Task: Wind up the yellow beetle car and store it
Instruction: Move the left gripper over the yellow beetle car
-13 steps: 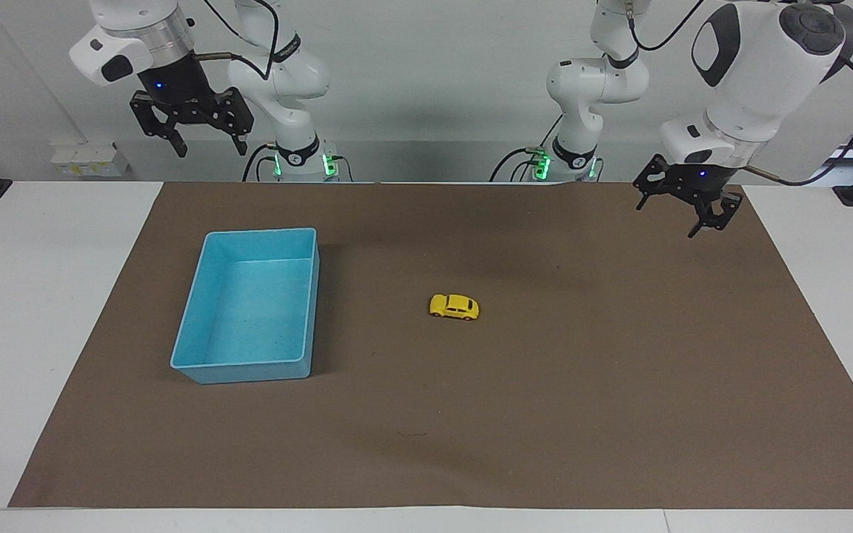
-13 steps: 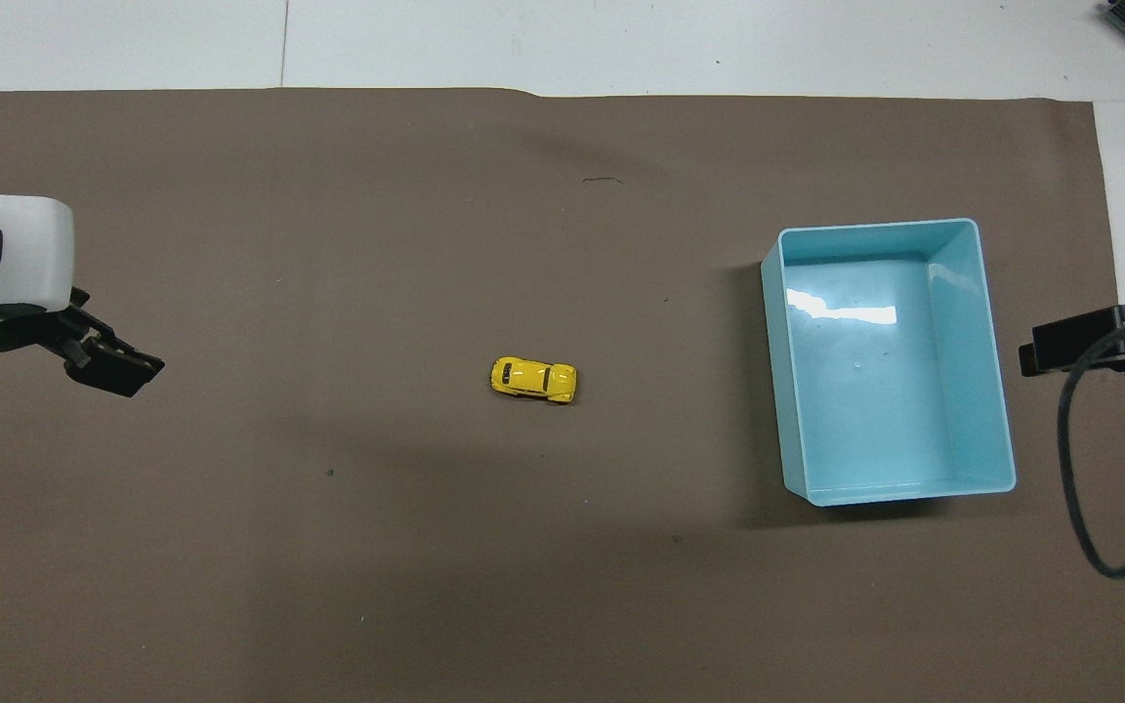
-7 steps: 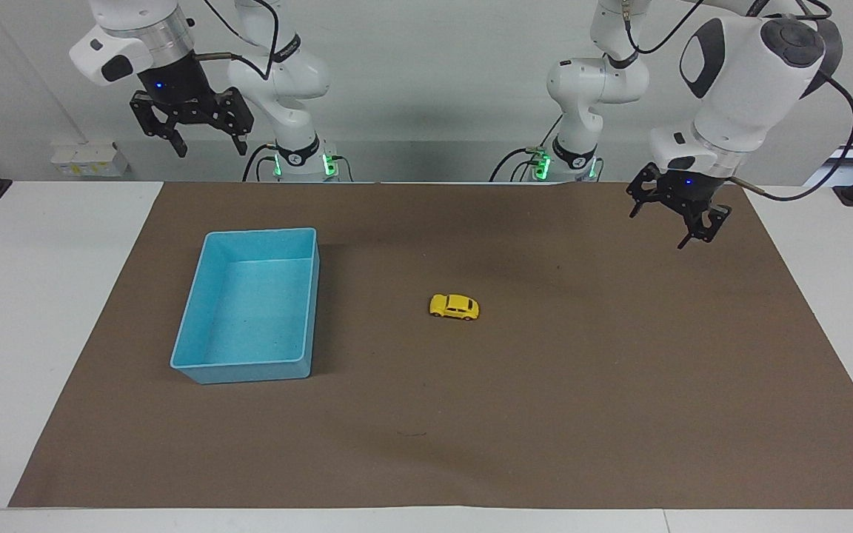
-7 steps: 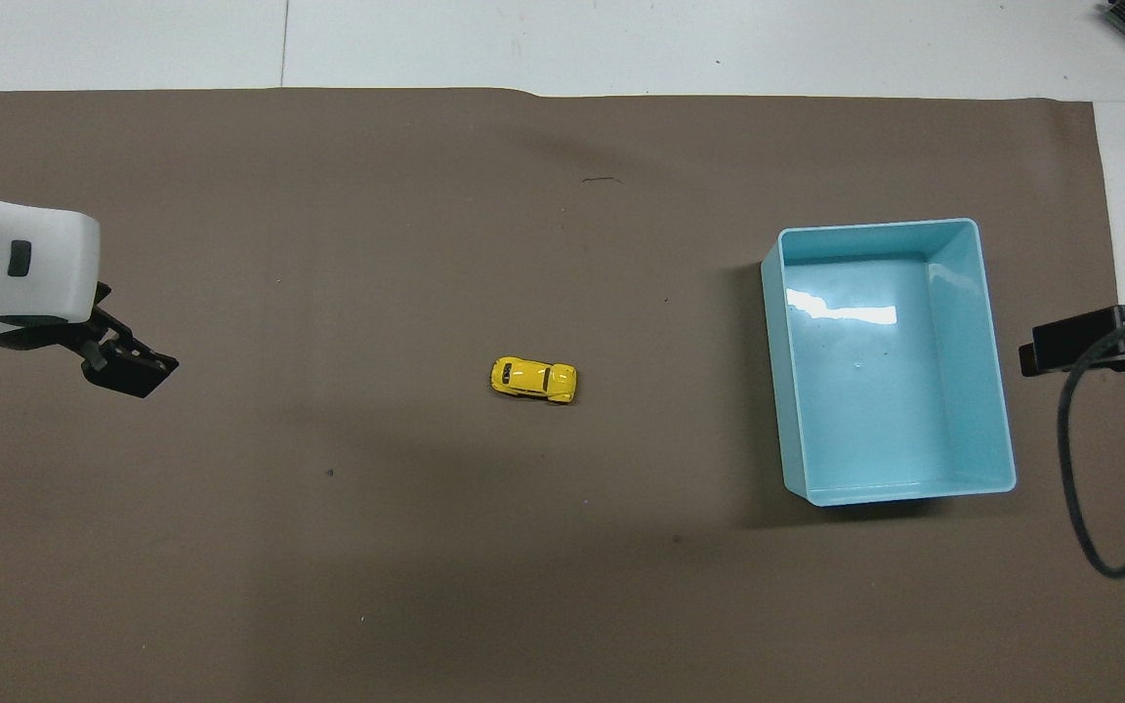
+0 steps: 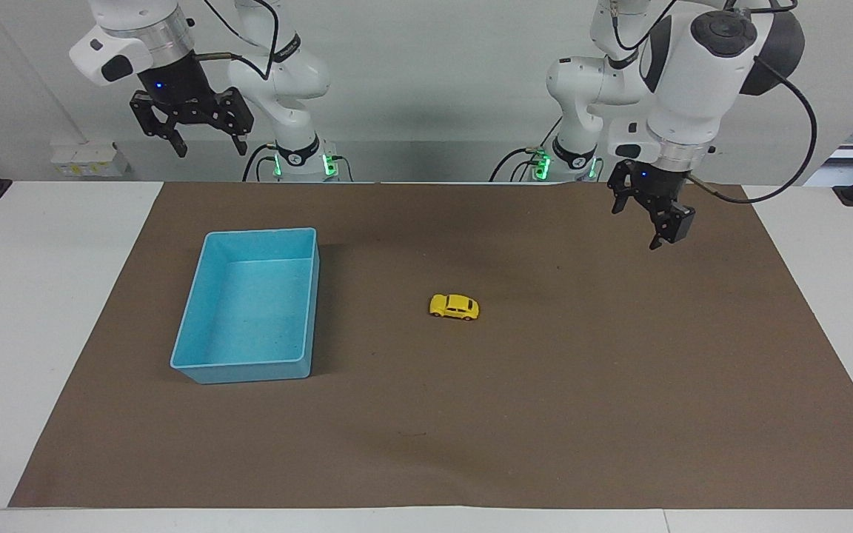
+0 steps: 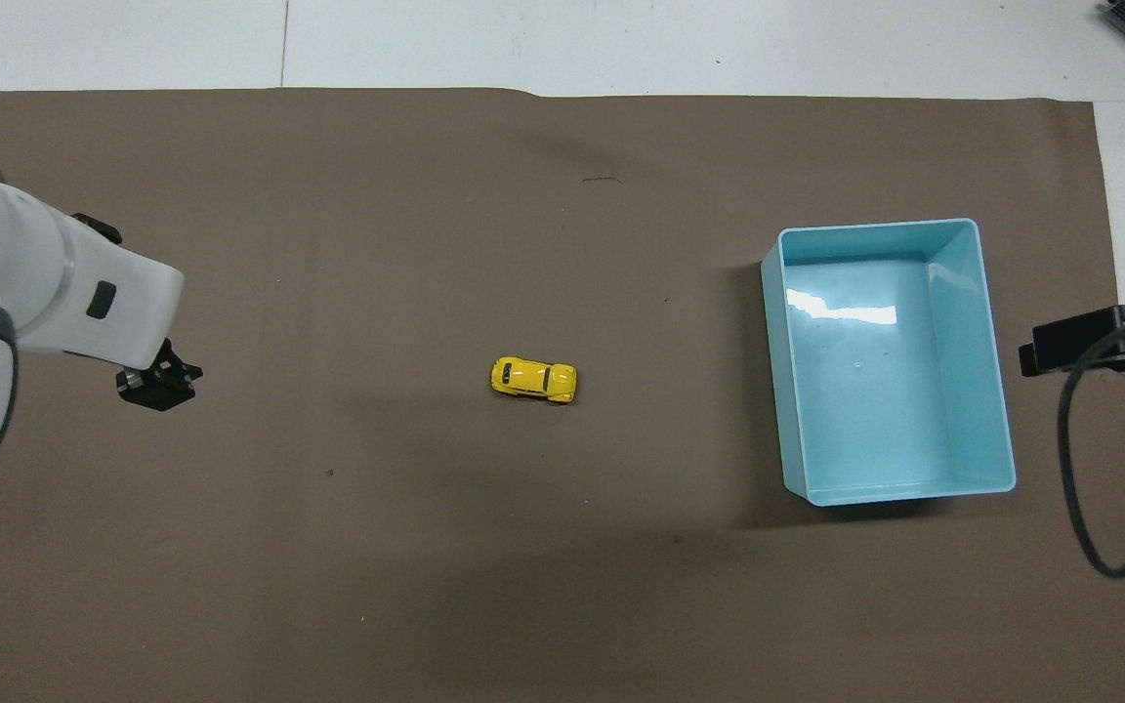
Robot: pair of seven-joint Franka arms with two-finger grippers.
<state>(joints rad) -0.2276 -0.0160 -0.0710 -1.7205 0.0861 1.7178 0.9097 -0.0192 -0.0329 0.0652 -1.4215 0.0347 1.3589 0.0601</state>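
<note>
The yellow beetle car (image 5: 454, 306) stands on its wheels on the brown mat, about mid-table; it also shows in the overhead view (image 6: 534, 380). The light blue tray (image 5: 245, 370) sits empty on the mat toward the right arm's end, also seen from overhead (image 6: 890, 410). My left gripper (image 5: 635, 226) is open and empty, raised over the mat toward the left arm's end, well apart from the car; overhead it shows under the white wrist (image 6: 160, 383). My right gripper (image 5: 209, 150) is open and empty, waiting high above the table's edge by the tray.
The brown mat (image 5: 545, 414) covers most of the white table (image 5: 41, 311). A black part of the right hand with a dangling cable (image 6: 1090, 342) shows at the overhead view's edge beside the tray.
My left gripper has moved over the mat toward the middle of the table, closer to the car, and has turned at the wrist. The right arm, car and tray have not moved.
</note>
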